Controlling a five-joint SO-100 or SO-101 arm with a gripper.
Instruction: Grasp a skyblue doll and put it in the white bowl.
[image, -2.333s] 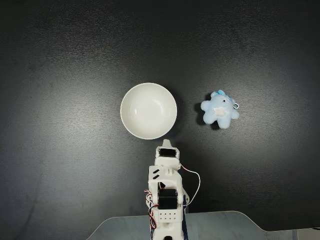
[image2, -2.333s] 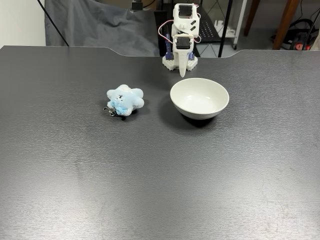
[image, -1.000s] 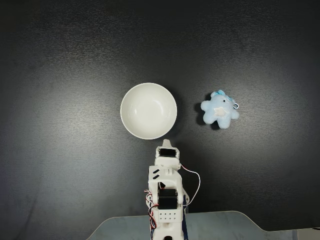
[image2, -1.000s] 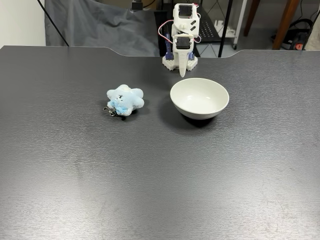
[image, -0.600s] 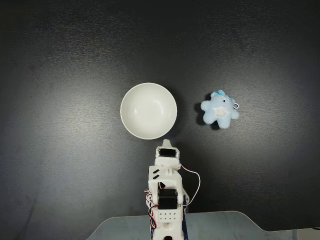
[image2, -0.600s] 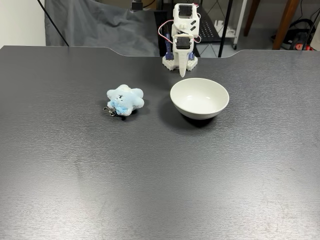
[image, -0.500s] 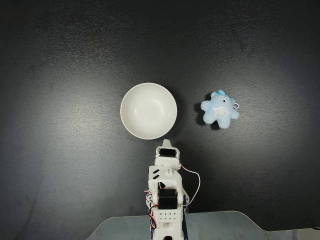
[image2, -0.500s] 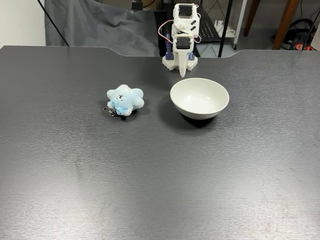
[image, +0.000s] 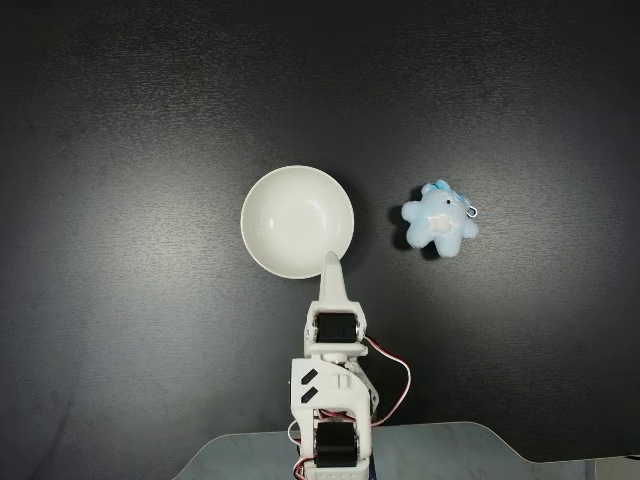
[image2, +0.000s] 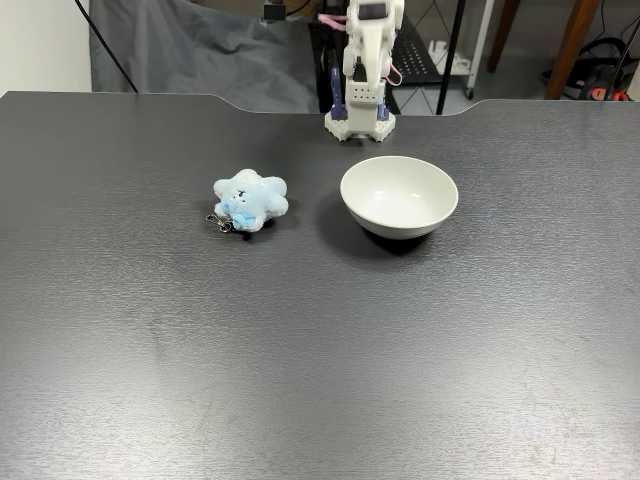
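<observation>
The skyblue doll (image: 438, 220) lies flat on the dark table, to the right of the white bowl (image: 290, 215) in the view from above. Seen from the front, the doll (image2: 250, 198) is left of the bowl (image2: 400, 195), with its metal ring toward the camera. Both stand apart, and the bowl holds nothing. My gripper (image: 331, 264) points forward from the arm, and its narrow white tip overlaps the bowl's near rim as seen from above. Its jaws look pressed together with nothing in them. The doll is well off to the gripper's side, untouched.
The arm's base (image2: 358, 122) sits at the table's far edge by a curved cutout. Behind the table are a grey cloth (image2: 190, 50) and furniture legs (image2: 575, 40). Bare dark tabletop (image2: 320, 350) surrounds bowl and doll.
The arm has unfolded from its rest pose, rising at the base. The gripper has swung forward toward the bowl's near rim. Doll and bowl have not moved.
</observation>
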